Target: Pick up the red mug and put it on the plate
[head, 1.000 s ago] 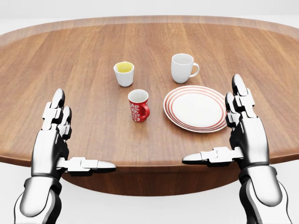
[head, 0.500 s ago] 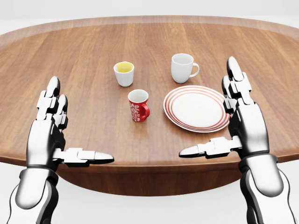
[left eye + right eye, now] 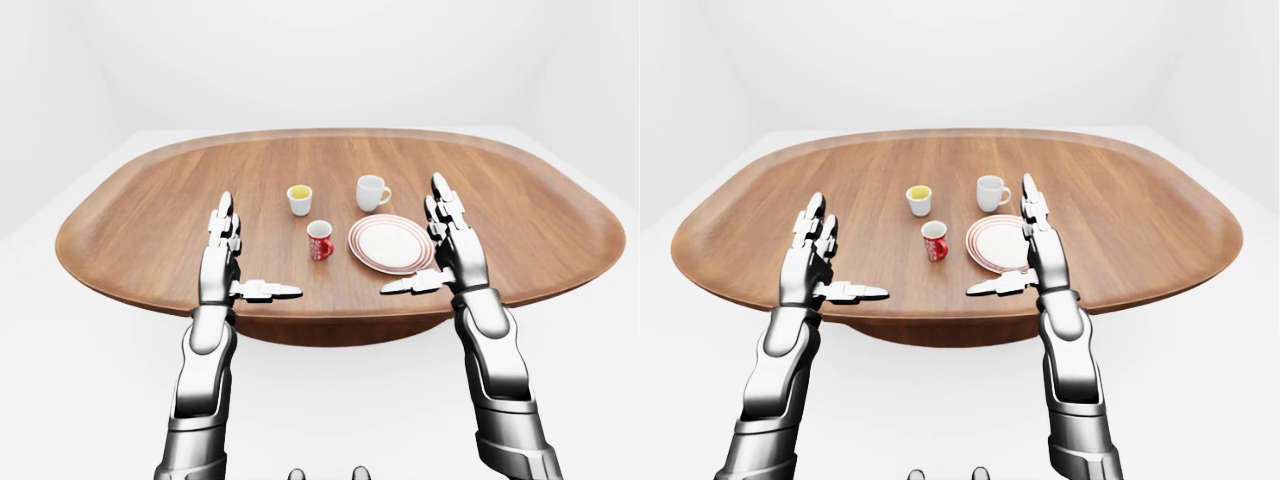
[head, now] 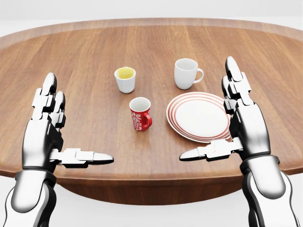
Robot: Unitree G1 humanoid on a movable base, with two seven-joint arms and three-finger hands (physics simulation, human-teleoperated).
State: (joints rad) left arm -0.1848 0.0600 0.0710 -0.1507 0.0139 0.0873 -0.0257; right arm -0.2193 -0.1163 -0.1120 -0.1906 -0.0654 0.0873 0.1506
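The red mug (image 4: 140,113) stands upright in the middle of the wooden table (image 4: 85,52), its handle turned right. Just right of it lies the white plate (image 4: 199,117) with red rings, nothing on it. My left hand (image 4: 59,137) hovers open over the table's near edge, well left of the mug. My right hand (image 4: 222,127) is open too, its fingers standing over the plate's right rim and its thumb pointing left below the plate. Neither hand touches the mug.
A small white cup with yellow inside (image 4: 125,79) stands above the red mug. A plain white mug (image 4: 185,73) stands above the plate. The table's near edge (image 4: 151,177) runs just under both thumbs.
Both hands have risen and moved further over the table. The whole picture has shifted slightly, with the table things a little lower in view.
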